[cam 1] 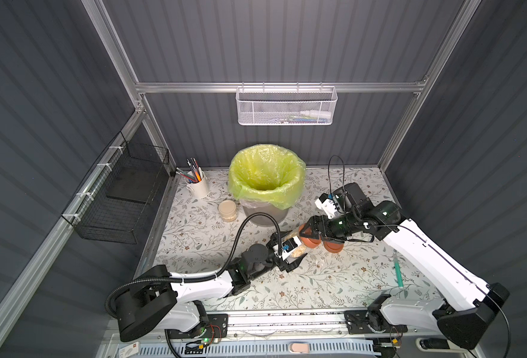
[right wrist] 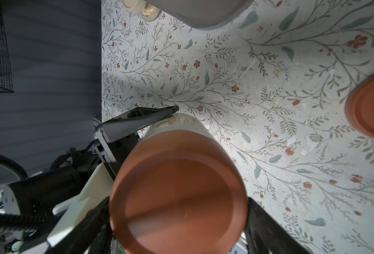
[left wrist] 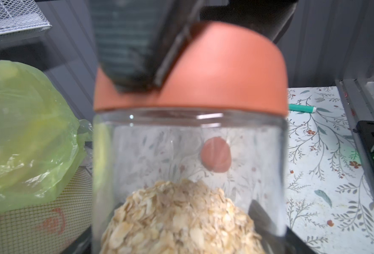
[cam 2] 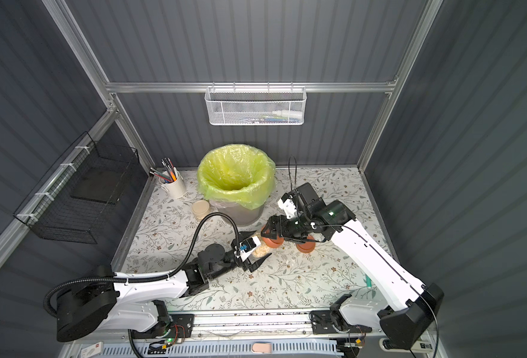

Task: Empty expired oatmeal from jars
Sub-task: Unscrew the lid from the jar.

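A clear jar (cam 1: pixel 299 249) lies tilted above the table, with oatmeal (left wrist: pixel 177 220) heaped in its lower part. My left gripper (cam 1: pixel 291 248) is shut on its glass body. The jar's terracotta lid (right wrist: pixel 179 189) points toward my right gripper (right wrist: pixel 179 220), whose fingers (right wrist: pixel 263 222) press on both sides of the lid. In both top views the two grippers meet at mid-table, in front of the bin. A second jar (cam 1: pixel 227 210), with a cream lid and oatmeal inside, stands left of the bin. Another terracotta lid (cam 1: pixel 333 246) rests on the table under my right arm.
The grey bin (cam 1: pixel 265 214), lined with a yellow-green bag (cam 1: pixel 266 176), stands at the back centre. A white pen cup (cam 1: pixel 197 186) sits at the back left. A green pen (cam 1: pixel 398 272) lies by the right arm. A few flakes dot the floral table (right wrist: pixel 291 140).
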Robot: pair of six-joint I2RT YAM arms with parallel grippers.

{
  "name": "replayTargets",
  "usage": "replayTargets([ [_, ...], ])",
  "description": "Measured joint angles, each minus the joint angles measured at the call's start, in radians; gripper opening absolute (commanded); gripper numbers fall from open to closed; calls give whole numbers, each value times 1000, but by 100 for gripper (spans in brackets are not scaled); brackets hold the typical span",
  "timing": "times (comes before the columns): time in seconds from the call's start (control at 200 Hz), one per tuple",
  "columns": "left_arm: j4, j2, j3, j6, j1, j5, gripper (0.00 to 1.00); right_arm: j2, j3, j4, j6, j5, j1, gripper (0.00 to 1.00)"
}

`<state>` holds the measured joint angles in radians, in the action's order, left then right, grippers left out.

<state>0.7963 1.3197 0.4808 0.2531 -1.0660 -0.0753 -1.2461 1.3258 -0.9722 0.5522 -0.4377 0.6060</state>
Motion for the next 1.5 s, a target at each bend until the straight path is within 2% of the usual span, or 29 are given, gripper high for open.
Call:
replayTargets([
  [0.235,6,0,-1,-61,37,46,25,-51,42,21,-214,-3,7,72],
  [0.47,4,1,-1,-98,46,54,25,-135,165,-77,-377,81,71,73],
  [0.965,-13,2,0,-108,49,82,24,-150,195,-111,-553,132,110,77],
  [1.226,-5,-3,0,-108,49,111,23,-107,162,-84,-695,135,122,84],
  [1.501,5,-4,0,-108,48,127,23,-90,138,-61,-753,131,127,93],
])
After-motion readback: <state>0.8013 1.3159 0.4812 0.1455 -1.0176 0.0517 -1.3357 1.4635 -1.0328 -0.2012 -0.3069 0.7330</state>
